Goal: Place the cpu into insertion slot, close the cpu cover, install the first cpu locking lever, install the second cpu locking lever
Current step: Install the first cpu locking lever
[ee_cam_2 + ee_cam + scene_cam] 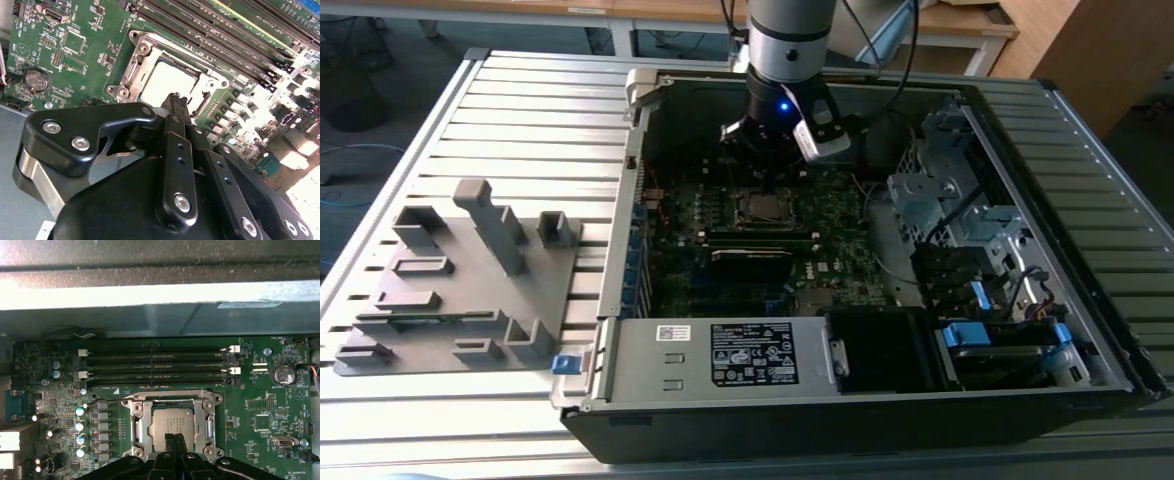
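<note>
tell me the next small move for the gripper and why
Probably slide the gripper sideways off the cpu toward the rim of the cpu cover. The cpu already lies seated with the cover flat around it, and the shut gripper is poised over the chip's edge, so nothing seems left to do there.

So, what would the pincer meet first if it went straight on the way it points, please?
Probably the dull silver-grey square cpu, which lies directly beyond the pincer; how much gap remains between them is hard to judge.
</note>
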You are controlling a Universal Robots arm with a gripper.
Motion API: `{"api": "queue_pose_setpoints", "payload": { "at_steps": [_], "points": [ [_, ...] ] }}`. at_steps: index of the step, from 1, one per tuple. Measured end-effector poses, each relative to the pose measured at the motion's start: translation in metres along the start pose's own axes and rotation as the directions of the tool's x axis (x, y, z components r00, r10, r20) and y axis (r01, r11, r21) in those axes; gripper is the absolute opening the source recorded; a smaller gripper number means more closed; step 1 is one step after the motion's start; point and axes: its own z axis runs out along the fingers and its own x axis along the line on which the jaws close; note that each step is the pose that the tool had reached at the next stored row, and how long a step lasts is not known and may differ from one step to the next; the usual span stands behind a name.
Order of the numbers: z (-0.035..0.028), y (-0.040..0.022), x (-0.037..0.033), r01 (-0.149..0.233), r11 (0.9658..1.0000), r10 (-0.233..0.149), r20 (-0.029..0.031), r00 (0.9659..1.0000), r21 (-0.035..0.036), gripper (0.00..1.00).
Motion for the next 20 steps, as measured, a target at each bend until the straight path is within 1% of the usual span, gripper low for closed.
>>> {"api": "queue_pose_setpoints", "payload": {
  "at_steps": [3, 8, 20],
  "points": [
    [-0.0022, 0.0001, -0.0001, 0.000, 1.0000, 0.000, 0.0001, 1.0000, -0.0002, 0.11],
    [-0.0031, 0.0000, -0.0001, 0.000, 1.0000, 0.000, 0.0000, 1.0000, 0.0000, 0.11],
    [-0.0038, 0.0001, -0.0001, 0.000, 1.0000, 0.000, 0.0001, 1.0000, -0.0002, 0.11]
  ]
}}
